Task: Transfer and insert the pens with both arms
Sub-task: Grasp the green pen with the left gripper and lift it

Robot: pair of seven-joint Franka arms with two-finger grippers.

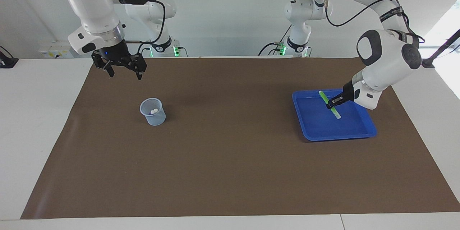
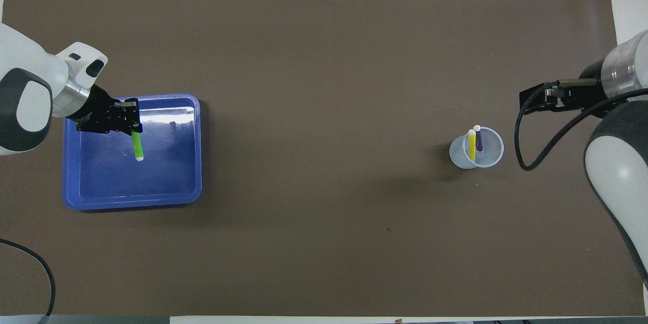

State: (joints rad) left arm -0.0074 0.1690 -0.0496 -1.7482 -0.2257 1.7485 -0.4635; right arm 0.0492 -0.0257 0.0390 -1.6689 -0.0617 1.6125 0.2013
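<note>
Three pens on view. Green pen [image 1: 330, 105] gripped near its middle by the left gripper [image 1: 333, 104], fingers pinched tight around the shaft; tilted, pale tip lowest, raised over the blue tray [image 1: 312, 133] at the left arm's end of the brown mat [image 1: 230, 172]. Yellow pen [image 2: 472, 145] and purple pen [image 2: 479, 140] upright side by side in the clear cup [image 2: 458, 157], pale ends up, toward the right arm's end of the table. Right gripper [image 1: 122, 73] raised over bare mat, not over the cup, fingers spread wide, nothing between them. From overhead: held pen [image 2: 137, 146] over the tray's [image 2: 197, 152] interior, right gripper [image 2: 544, 103] just beside the cup.
</note>
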